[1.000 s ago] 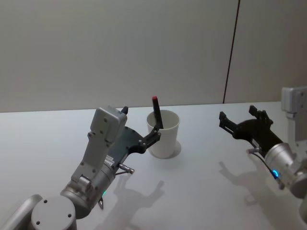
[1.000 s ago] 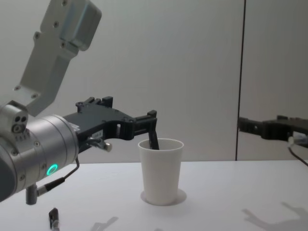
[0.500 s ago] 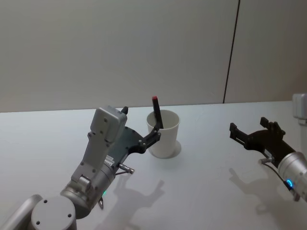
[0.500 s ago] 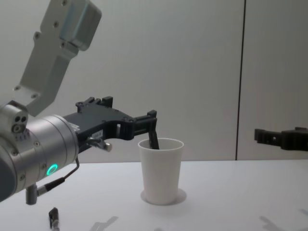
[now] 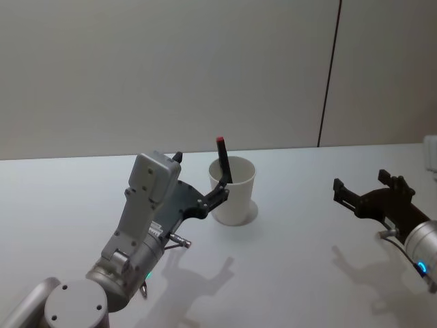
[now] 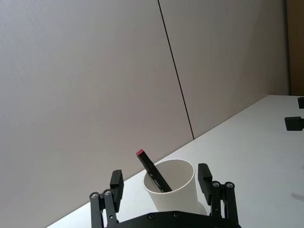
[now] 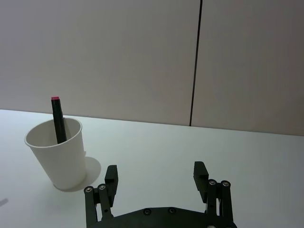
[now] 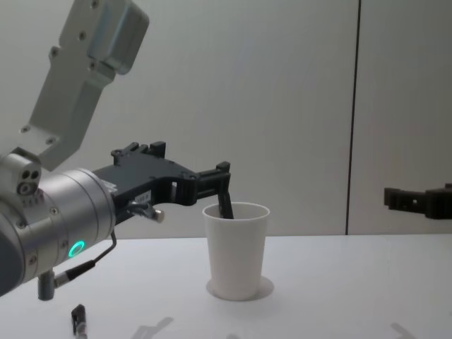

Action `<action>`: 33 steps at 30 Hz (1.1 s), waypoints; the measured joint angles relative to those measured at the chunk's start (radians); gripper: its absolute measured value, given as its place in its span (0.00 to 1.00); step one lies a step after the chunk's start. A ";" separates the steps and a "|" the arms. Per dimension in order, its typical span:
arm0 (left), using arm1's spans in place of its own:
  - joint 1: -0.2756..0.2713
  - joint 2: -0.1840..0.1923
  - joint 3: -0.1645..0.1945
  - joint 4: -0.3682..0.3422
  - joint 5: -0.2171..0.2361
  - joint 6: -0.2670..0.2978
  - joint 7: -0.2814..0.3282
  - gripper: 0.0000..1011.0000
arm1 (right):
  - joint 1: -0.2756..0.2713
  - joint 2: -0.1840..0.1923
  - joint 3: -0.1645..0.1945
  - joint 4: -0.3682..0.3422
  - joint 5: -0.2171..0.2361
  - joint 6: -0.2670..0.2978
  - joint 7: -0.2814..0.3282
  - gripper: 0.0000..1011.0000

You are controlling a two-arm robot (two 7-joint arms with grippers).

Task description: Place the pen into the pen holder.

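Note:
The pen [image 5: 223,161] is black with a red cap and stands leaning inside the pen holder [image 5: 233,193], a white paper cup upright on the table. My left gripper [image 5: 200,175] is open at the cup, one finger on each side and neither touching the pen. The left wrist view shows the pen [image 6: 153,169] in the cup [image 6: 173,190] between the spread fingers of my left gripper [image 6: 160,178]. My right gripper [image 5: 360,182] hangs open and empty far to the right of the cup. Its wrist view shows the cup [image 7: 59,154] and pen [image 7: 58,119] well away from my right gripper [image 7: 156,171].
The white table [image 5: 287,273] stretches around the cup, with bare room between it and the right gripper. A plain wall with a dark vertical seam [image 5: 329,82] stands behind. The left arm's large grey body [image 8: 49,226] occupies the near left side.
My right gripper has drawn back to the right and lower, away from the cup. The left arm, the cup and the pen have not moved.

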 joint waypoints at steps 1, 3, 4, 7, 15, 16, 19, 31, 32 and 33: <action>0.000 0.000 0.000 0.000 0.000 0.000 0.000 0.99 | -0.002 0.000 0.000 -0.003 0.000 0.001 0.000 0.99; 0.000 0.000 0.000 0.000 0.000 0.000 0.000 0.99 | -0.005 0.001 0.000 -0.009 -0.002 0.004 0.000 0.99; 0.000 0.000 0.000 0.000 0.000 0.000 0.000 0.99 | -0.006 0.002 0.000 -0.010 -0.002 0.005 0.000 0.99; 0.000 0.000 0.000 0.000 0.001 0.000 0.000 0.99 | -0.010 0.003 0.000 -0.017 -0.004 0.008 -0.001 0.99; 0.000 0.000 -0.001 -0.007 0.022 0.034 -0.004 0.99 | -0.016 0.005 0.000 -0.029 -0.006 0.013 -0.001 0.99; 0.000 0.000 -0.001 -0.009 0.023 0.039 -0.004 0.99 | -0.017 0.005 0.000 -0.030 -0.006 0.013 -0.001 0.99; 0.000 -0.001 -0.002 -0.016 0.025 0.069 -0.004 0.99 | -0.018 0.006 0.000 -0.032 -0.006 0.014 -0.002 0.99; 0.010 -0.001 -0.015 -0.056 -0.008 0.216 0.038 0.99 | -0.021 0.007 0.000 -0.038 -0.008 0.016 -0.002 0.99; 0.012 -0.001 -0.017 -0.061 -0.017 0.237 0.051 0.99 | -0.021 0.007 0.000 -0.038 -0.008 0.016 -0.002 0.99; 0.012 -0.001 -0.017 -0.061 -0.017 0.237 0.051 0.99 | -0.021 0.007 0.000 -0.038 -0.008 0.016 -0.002 0.99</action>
